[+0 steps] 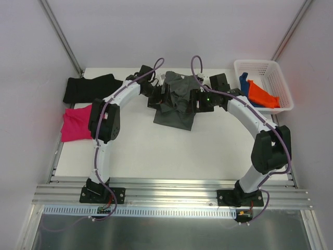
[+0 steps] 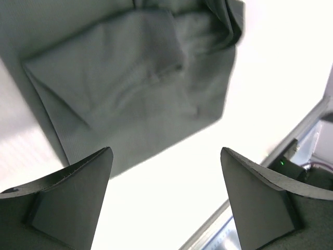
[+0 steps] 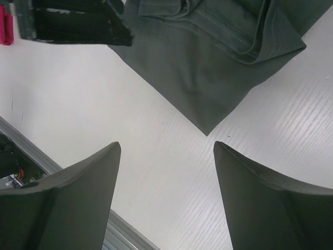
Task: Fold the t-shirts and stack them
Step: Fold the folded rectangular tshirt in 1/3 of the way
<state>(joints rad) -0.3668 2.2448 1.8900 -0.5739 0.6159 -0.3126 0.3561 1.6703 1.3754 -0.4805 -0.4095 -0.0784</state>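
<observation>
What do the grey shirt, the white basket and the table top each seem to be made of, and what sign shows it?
Grey shirt: soft matt cloth; it creases, folds and shows a stitched hem.
White basket: probably moulded plastic; its thin walls form a regular open lattice.
Table top: a hard, smooth white board, perhaps laminate; fine lines show close up.

I read the centre t-shirt [image 1: 174, 104] on the surface [image 1: 171, 151] toward the rear, between the left end effector [image 1: 156, 95] and the right end effector [image 1: 197, 101]. At the left edge, the rear-left t-shirt [image 1: 88, 87] lies behind the front-left t-shirt [image 1: 75, 125]. The basket [image 1: 255, 63] at rear right holds the basket-left t-shirt [image 1: 243, 82] beside the basket-right t-shirt [image 1: 263, 95].
</observation>
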